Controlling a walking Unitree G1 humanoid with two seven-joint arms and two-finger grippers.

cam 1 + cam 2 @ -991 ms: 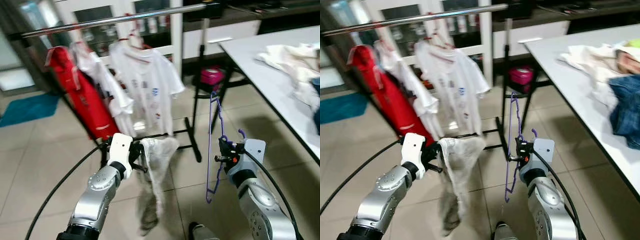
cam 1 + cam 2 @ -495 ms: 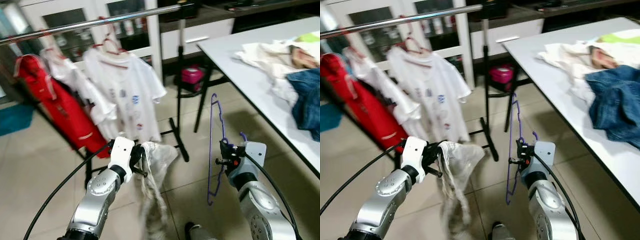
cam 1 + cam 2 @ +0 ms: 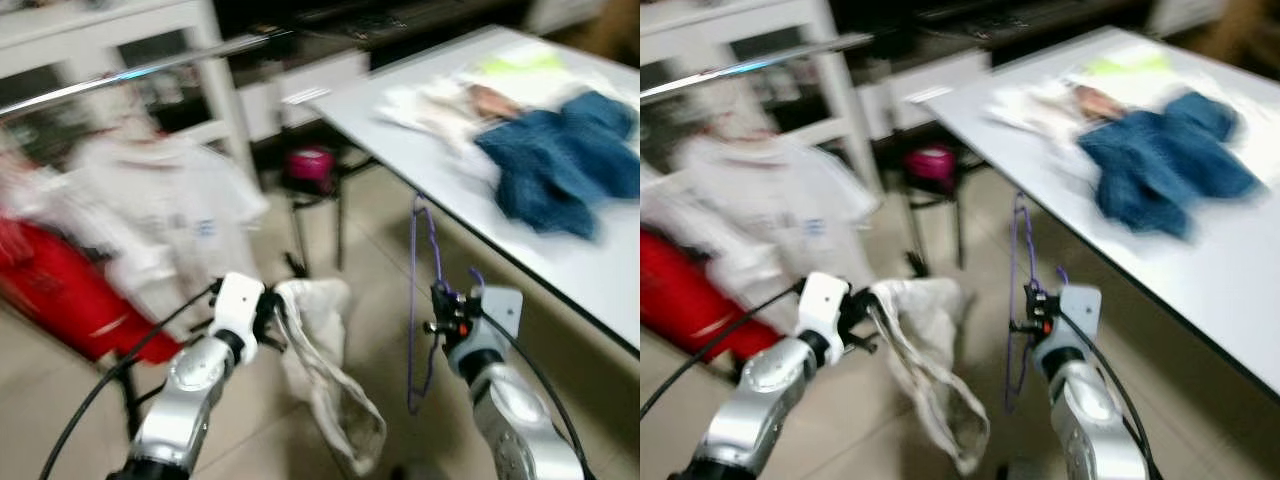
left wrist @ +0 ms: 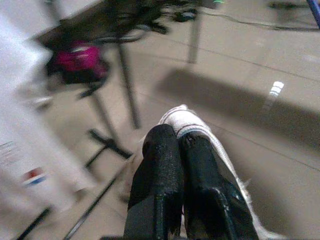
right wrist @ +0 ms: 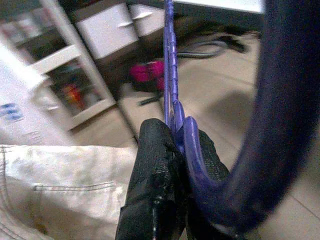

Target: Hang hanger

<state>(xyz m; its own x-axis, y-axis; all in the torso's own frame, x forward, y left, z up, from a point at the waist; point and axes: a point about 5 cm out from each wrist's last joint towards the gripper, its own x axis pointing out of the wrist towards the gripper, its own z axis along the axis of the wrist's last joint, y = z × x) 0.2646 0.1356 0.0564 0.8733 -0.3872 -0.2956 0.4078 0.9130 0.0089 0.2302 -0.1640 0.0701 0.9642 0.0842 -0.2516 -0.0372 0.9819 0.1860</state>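
A purple plastic hanger hangs upright from my right gripper, which is shut on it near the hook; the right wrist view shows the black fingers pinching the purple hanger. My left gripper is shut on a pale beige garment that dangles toward the floor; in the left wrist view the black fingers clamp the cloth. The metal clothes rail runs across the upper left, with a white T-shirt and a red garment hanging from it.
A white table stands on the right, carrying a blue denim garment and pale clothes. A pink object sits beside the rack's black legs. White cabinets line the back wall. Tiled floor lies below. The picture is blurred.
The whole view has swung rightward, so the rail and hung clothes slid left and the table came further in. Both grippers keep their hold; the beige garment swings.
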